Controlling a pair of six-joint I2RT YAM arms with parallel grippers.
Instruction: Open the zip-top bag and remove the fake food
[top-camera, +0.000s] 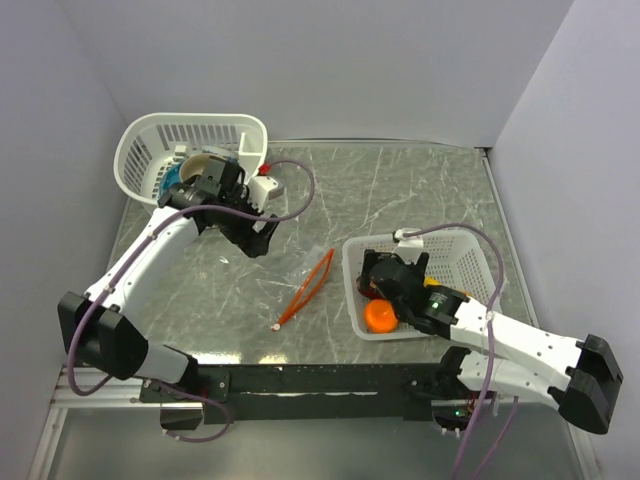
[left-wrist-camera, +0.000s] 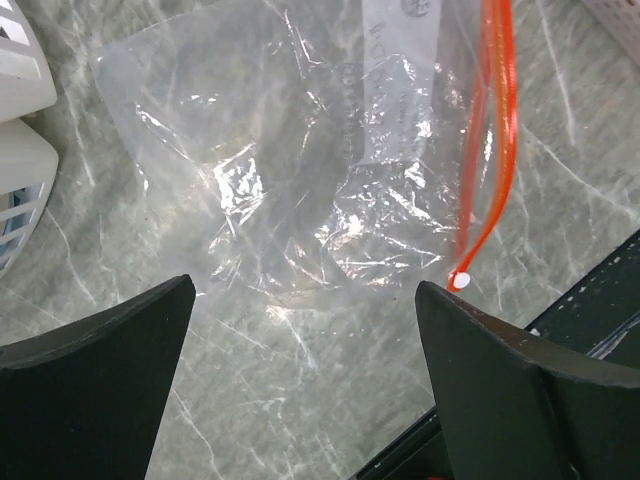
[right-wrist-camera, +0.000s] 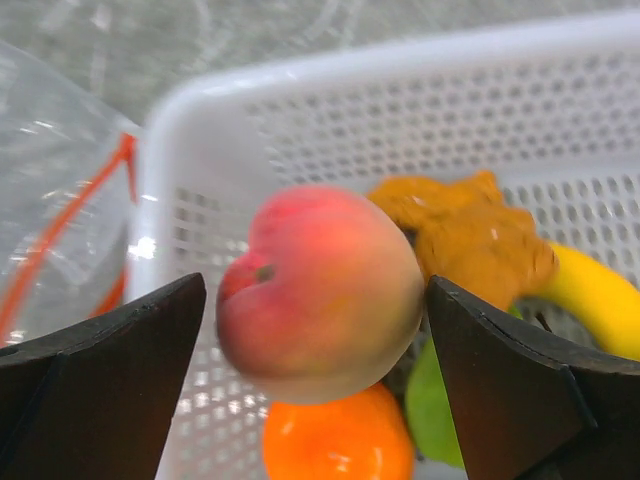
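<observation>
Since the peach (right-wrist-camera: 320, 290) shows blurred between the R gripper (right-wrist-camera: 316, 283) jaws, which stand apart w/ a thin gap each side and clamp nothing, the main risk looks like a bad landing. It could bounce off the other food (right-wrist-camera: 470, 245) piled below, hop the rim of the basket (right-wrist-camera: 400, 130) and roll across the table (top-camera: 400, 190) back toward the bag (left-wrist-camera: 300, 190). Another risk: the R jaws hover above the basket, so a careless descent could snag its wall and tip it.

Bag lies flat and crumpled on the table, looks empty, orange zip (left-wrist-camera: 497, 130) along its right edge. Basket sits just right of the bag, near its zip side. L gripper (left-wrist-camera: 305, 290) hovers at the bag's left end, jaws wide apart, nothing held. Bag plastic lies just beyond the fingertips, only its near edge reaching between them. If the L jaws drop or shut there, they could pinch and drag the bag for no reason.

Judged from this, removal is prob. about done.
</observation>
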